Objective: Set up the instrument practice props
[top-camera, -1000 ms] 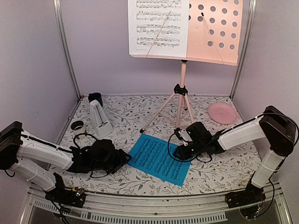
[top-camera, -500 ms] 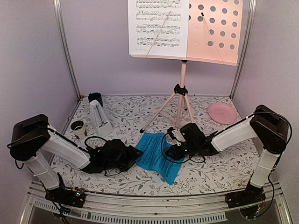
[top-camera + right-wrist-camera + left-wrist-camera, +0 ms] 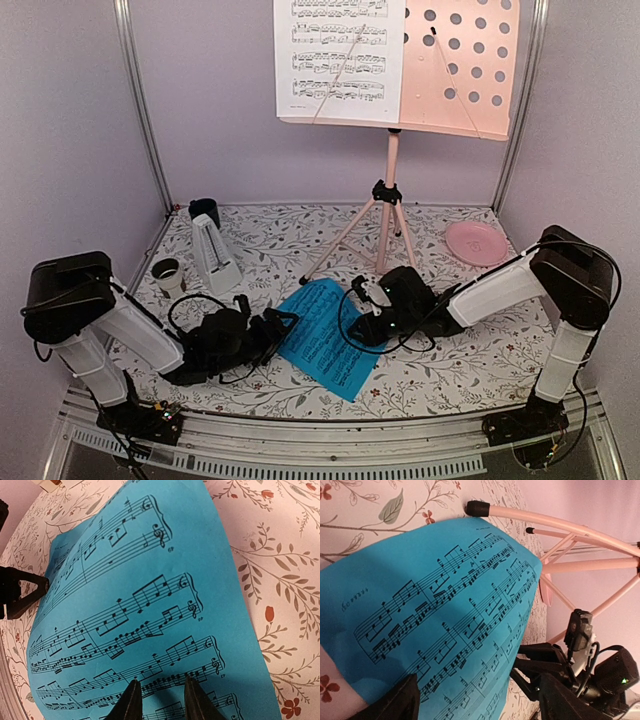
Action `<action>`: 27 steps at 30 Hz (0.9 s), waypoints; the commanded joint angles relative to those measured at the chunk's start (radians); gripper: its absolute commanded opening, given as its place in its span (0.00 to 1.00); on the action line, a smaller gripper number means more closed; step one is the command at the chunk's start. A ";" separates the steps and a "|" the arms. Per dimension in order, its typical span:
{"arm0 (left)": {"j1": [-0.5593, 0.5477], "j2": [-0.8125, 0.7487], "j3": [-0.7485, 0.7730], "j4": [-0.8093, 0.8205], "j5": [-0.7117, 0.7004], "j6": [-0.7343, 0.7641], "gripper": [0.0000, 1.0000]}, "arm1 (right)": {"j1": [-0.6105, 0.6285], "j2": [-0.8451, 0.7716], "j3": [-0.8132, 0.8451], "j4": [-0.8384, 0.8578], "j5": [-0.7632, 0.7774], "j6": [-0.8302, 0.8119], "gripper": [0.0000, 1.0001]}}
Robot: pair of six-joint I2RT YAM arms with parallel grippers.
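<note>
The right gripper (image 3: pixel 162 700) shows only two dark fingertips (image 3: pixel 131 702) at the bottom of its wrist view. They are a narrow gap apart, both over the printed face of the bright blue sheet of printed music (image 3: pixel 150 580), with nothing between them. The tips are in view, but whether they press on the paper cannot be told. From above, this gripper's body covers the sheet's right edge.

The left gripper (image 3: pixel 480 697) has its fingers (image 3: pixel 395 705) spread wide. They are two blurred dark shapes low in its wrist view, with the sheet's right edge running between them. Contact with the paper is not clear.

The blue sheet lies on the floral tablecloth (image 3: pixel 450 360) between the two grippers, in front of the stand. It is bowed rather than flat, with shadow under its left side, and both wrist views cut off its near part.

Just beside its far corner sits a black-capped foot of the pink tripod music stand (image 3: pixel 392 160); whether they touch is hard to say. The stand's perforated desk runs off the top of the overhead view. The white sheet of printed music (image 3: pixel 340 60) rests on its left half, hiding the holes there, and its top is cropped too.

The small white pyramid-shaped metronome (image 3: pixel 214 260) stands upright at the left, well apart from the blue sheet. Near it are a dark blue cup (image 3: pixel 205 211) by the back wall and a small white cylinder (image 3: pixel 165 272) that is hard to identify. A pink plate (image 3: pixel 477 243) lies at the right rear.
</note>
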 commanded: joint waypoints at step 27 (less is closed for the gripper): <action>-0.228 -0.143 -0.014 -0.313 -0.221 -0.442 0.82 | 0.021 0.051 0.011 -0.100 -0.022 0.061 0.30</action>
